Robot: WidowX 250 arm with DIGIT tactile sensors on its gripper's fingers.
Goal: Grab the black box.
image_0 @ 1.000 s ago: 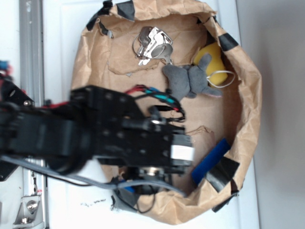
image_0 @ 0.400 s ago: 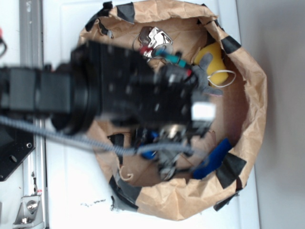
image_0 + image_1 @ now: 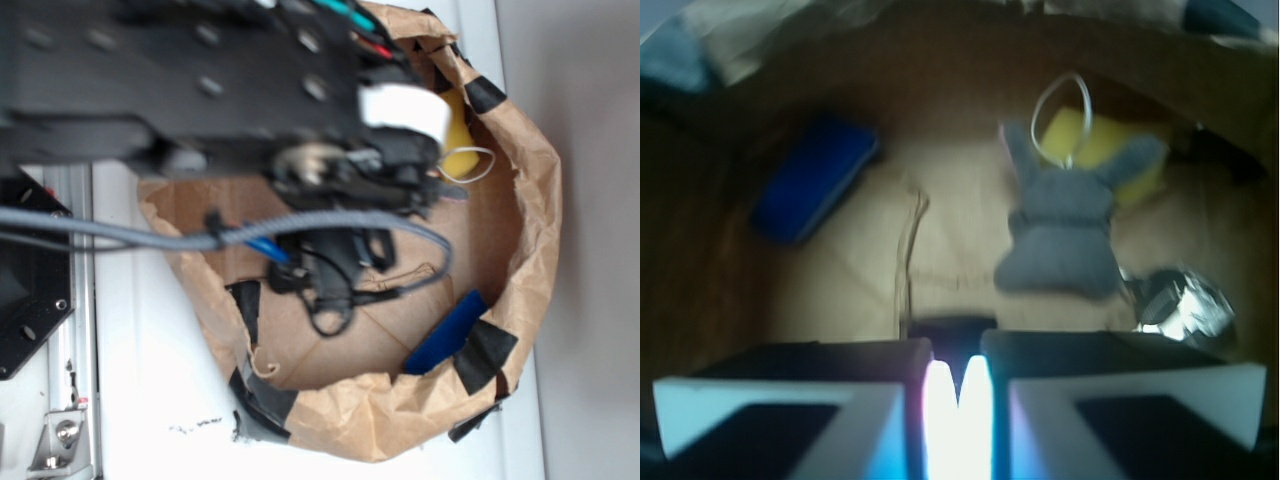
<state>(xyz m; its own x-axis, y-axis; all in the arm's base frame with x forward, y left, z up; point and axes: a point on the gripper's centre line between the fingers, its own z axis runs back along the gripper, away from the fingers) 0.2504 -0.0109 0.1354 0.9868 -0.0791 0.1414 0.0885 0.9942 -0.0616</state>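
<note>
Hand (image 3: 958,385): clenched; in the wrist view the two bright pads meet at a thin dark line and nothing is between them. It is nearer to the camera than the grey plush toy and apart from it.
Dark patch: a small dark shape lies just beyond the fingertips; I cannot tell what it is.
Grey plush toy (image 3: 1060,235): lies flat on the brown paper floor, beyond the hand and a little to the right.
Silver metal object (image 3: 1180,303): just beside the plush toy, at its lower right in the wrist view. Its top is glossy, and the picture is blurred there. The hand does not touch it. In the exterior view the arm hides it.
Blue piece (image 3: 815,180): flat and rectangular, well apart from the plush toy on the left, close to the paper wall.
Yellow thing (image 3: 1095,150): directly behind the plush toy and partly covered by it.
White loop (image 3: 1060,105): thin, it rises above the plush toy in front of the yellow thing.
Brown paper rim (image 3: 530,200): it encloses the plush toy and all the other things, with black tape patches on it.
Arm (image 3: 200,80): blurred, it covers the upper part of the exterior view.
Surface (image 3: 150,380): white, under the paper rim.
</note>
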